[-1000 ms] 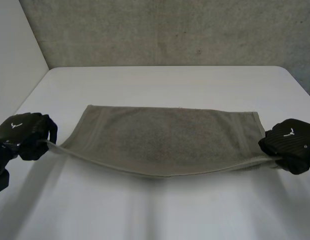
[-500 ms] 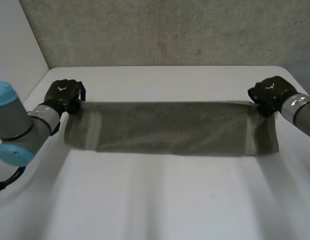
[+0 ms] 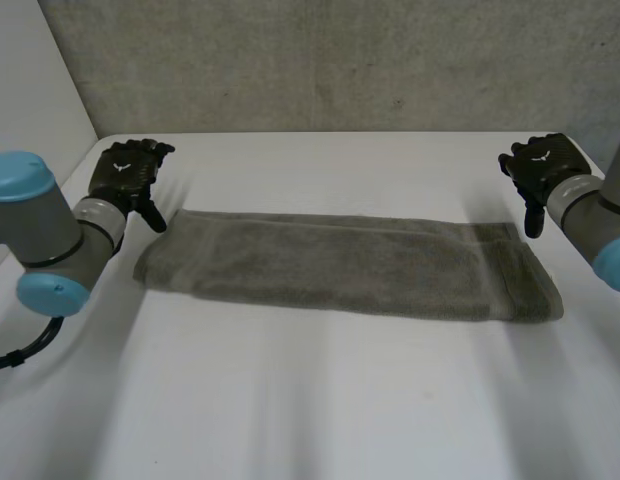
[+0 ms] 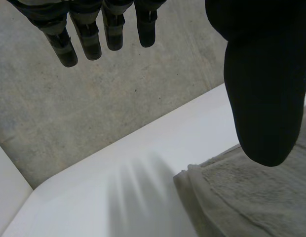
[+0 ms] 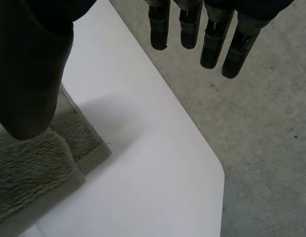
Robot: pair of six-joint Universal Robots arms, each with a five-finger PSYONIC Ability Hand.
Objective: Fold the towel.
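Lying flat across the middle of the white table [image 3: 320, 400], the grey towel [image 3: 340, 265] is folded into a long band running from side to side. The left hand [image 3: 128, 172] hovers near the towel's far left corner, its fingers [image 4: 89, 34] straight and spread away from the thumb, holding nothing. The right hand [image 3: 537, 165] hangs near the far right corner in the same way: fingers [image 5: 212, 34] extended, thumb apart, clear of the cloth. In each wrist view a towel corner lies beneath the thumb, with bare table past it.
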